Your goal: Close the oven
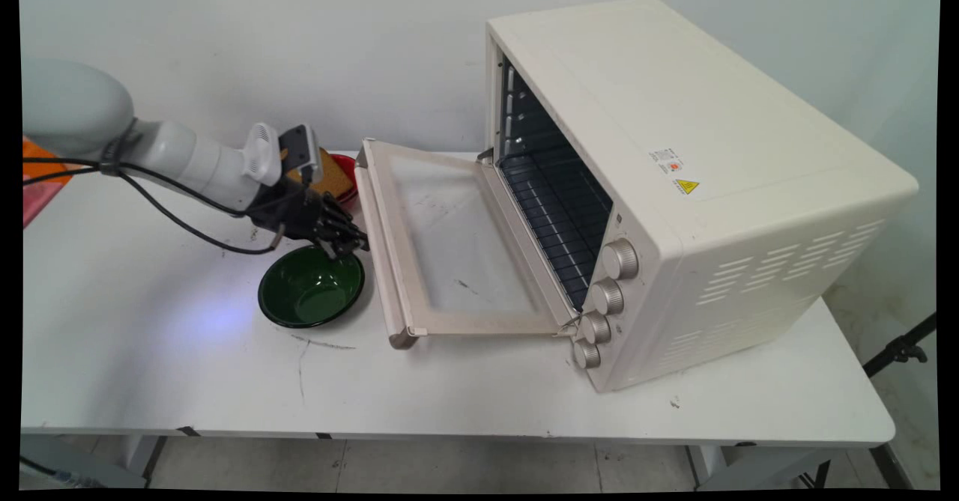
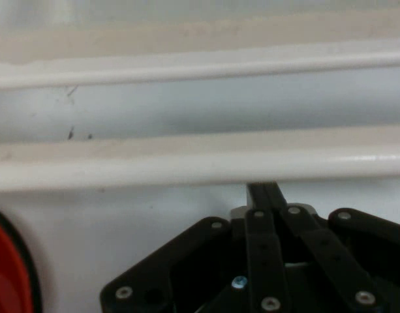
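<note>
**End effector closed at the oven door's handle edge**

I see the toaster oven's door (image 1: 457,246) folded fully down, lying nearly flat just above the surface (image 1: 479,396), so the rack inside is exposed. Its long axis runs from near to far, and its handle bar (image 1: 378,254) faces left, toward my arm. My end effector (image 1: 352,240) sits just beside that bar; in the hand view the fingers (image 2: 265,193) are pressed together with nothing between them, tips reaching to the bar. Directly below it stands a green bowl (image 1: 311,287). Behind the wrist a red bowl (image 1: 346,179) holds something tan, perhaps bread (image 1: 333,175).
</note>
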Tool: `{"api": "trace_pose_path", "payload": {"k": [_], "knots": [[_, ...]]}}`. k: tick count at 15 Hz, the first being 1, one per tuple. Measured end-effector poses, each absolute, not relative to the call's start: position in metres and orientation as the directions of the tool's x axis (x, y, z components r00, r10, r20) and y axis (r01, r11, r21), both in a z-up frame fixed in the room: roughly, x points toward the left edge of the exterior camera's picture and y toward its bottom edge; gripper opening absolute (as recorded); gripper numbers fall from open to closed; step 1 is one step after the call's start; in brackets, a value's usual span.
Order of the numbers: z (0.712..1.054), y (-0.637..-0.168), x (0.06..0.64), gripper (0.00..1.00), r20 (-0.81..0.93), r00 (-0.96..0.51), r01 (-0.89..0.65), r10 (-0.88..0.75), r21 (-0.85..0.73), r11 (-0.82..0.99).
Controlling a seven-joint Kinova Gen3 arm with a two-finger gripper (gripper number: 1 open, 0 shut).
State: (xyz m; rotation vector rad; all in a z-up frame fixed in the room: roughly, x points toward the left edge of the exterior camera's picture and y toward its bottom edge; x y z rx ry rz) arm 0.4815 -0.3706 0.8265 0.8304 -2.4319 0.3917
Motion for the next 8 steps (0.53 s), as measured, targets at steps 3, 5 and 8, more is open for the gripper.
{"api": "trace_pose_path", "payload": {"k": [3,5,8], "knots": [[0.820,-0.375,0.471,0.00,0.583,-0.652,-0.639,-0.484,-0.080,0.765],[0.818,-0.378,0.466,0.00,0.595,-0.640,-0.642,-0.486,-0.066,0.764],[0.821,-0.380,0.462,0.00,0.612,-0.625,-0.644,-0.485,-0.052,0.763]]}}
